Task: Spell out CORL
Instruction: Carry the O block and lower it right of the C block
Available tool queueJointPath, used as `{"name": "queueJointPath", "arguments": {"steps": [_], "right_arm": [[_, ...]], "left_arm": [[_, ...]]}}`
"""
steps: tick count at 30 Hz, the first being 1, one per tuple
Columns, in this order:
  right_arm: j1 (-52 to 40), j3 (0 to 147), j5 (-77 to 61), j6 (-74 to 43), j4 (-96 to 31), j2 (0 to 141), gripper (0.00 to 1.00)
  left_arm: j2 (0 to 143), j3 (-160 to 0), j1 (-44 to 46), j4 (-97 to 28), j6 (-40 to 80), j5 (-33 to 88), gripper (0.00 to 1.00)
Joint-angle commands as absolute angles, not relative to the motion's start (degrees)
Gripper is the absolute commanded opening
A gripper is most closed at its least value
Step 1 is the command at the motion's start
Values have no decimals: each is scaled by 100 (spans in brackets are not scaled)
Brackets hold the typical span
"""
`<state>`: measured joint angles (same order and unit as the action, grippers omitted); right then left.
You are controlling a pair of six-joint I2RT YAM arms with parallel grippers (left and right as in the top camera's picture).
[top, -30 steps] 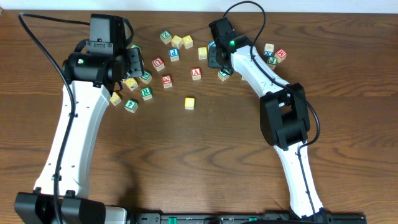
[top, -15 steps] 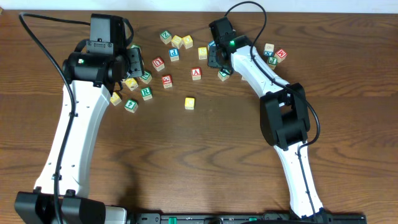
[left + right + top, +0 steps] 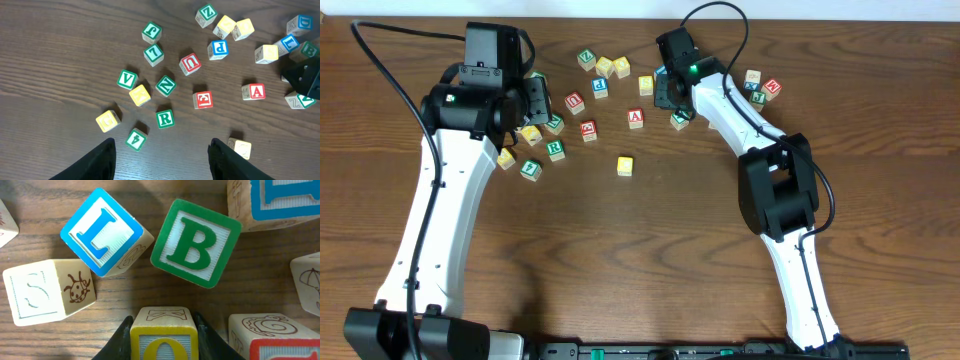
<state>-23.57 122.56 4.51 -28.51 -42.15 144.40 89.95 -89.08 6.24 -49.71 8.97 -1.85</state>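
Left arm: stretched up the left side of the table [image 3: 640, 270], with my wrist over the left cluster of cubes. My left gripper [image 3: 161, 145] hangs above the wood, camera looking down at a slant. Its black fingers are spread wide with nothing between them. The green R cube [image 3: 165, 119] lies flat on the table just ahead of the gap, among other green-lettered cubes.

Right arm: elbow bent right of centre, forearm reaching up and left to the upper cluster. My right gripper [image 3: 162, 325] is low, its fingers pressed against both sides of the yellow O cube [image 3: 163, 347]. A K is outlined on that cube's neighbouring face. The blue L cube [image 3: 102, 232] sits just beyond, turned diagonally, apart from the green B cube [image 3: 196, 242] at its right.

The plain yellow cube [image 3: 625, 165] lies alone, below the rest.

Materials: the cubes are pale wood, square-edged, with painted frames, raised letters and line drawings on the side faces. The table is dark brown with a fine grain.
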Motion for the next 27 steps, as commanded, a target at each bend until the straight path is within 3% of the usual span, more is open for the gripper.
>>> {"name": "queueJointPath", "arguments": {"steps": [1, 11, 15, 27], "right_arm": [[-2324, 12307, 458, -2453, -4250, 14147, 20], [-2335, 12307, 438, -1911, -4729, 13168, 19], [-2381, 12307, 202, -1911, -5461, 12665, 17], [-3120, 12276, 51, -1988, -6947, 13010, 15]], "left_arm": [[9061, -8936, 602, -4991, 906, -198, 59], [9061, -8936, 602, -4991, 906, -198, 59], [9061, -8936, 602, -4989, 906, -198, 58], [9061, -8936, 602, -4984, 906, -200, 58]]}}
